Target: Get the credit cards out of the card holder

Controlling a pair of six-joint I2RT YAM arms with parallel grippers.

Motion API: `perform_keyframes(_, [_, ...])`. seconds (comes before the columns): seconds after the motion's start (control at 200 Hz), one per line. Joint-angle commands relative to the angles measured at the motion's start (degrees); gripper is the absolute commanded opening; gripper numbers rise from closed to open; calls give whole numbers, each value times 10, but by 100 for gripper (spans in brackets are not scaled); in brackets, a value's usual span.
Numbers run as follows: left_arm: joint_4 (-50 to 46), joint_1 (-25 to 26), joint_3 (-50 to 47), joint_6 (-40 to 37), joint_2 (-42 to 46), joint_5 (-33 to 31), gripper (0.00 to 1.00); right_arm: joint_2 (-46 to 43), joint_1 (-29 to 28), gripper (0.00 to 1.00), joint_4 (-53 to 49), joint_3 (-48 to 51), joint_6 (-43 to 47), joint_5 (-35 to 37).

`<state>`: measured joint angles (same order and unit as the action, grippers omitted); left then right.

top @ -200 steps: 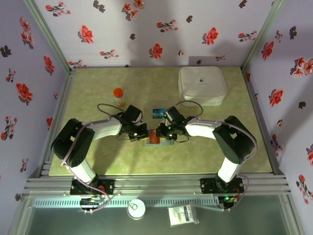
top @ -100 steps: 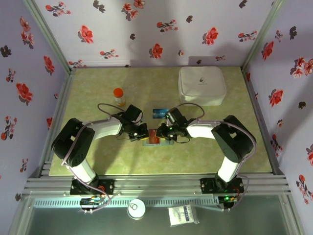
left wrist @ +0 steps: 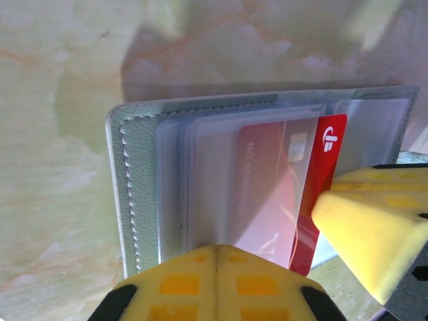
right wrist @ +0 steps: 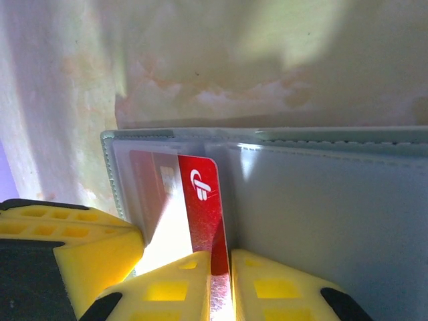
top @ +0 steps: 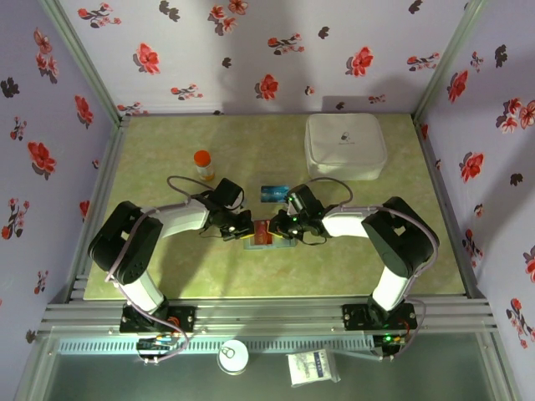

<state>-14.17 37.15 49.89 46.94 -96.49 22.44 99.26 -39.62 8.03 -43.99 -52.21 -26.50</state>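
Observation:
The grey-blue card holder (top: 269,242) lies open on the table between both grippers, its stitched panel (left wrist: 137,174) and clear sleeves facing up. A red credit card (left wrist: 328,144) sticks partway out of a sleeve. My right gripper (right wrist: 221,264) is partly open around that red card's (right wrist: 200,200) free end, beside the holder's other panel (right wrist: 321,200). At the holder's near edge my left gripper (left wrist: 216,251) is shut on a clear sleeve, fingertips together. In the top view the left gripper (top: 245,224) and the right gripper (top: 276,227) nearly meet. A blue-teal credit card (top: 273,193) lies loose just behind them.
A large white rounded case (top: 344,145) sits at the back right. A small bottle with an orange cap (top: 203,164) stands back left of the grippers. Flowered walls close in the table on three sides.
My right gripper's jaws have narrowed onto the red card and its wrist has turned slightly. The left arm and the holder have stayed put.

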Motion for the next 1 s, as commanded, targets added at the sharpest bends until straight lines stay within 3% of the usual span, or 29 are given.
perform_keyframes(0.0, [-27,3,6,-13,-17,-23,0,-21,4,14,24,8,-8,-20])
perform_keyframes(0.405, [-28,4,6,-13,-14,-22,0,-17,7,16,50,18,-11,-30])
perform_keyframes(0.625, [-29,3,5,-14,-14,-23,0,-17,9,11,53,26,-13,-24])
perform_keyframes(0.995, [-28,4,4,-14,-9,-24,0,-85,27,9,-44,40,42,13])
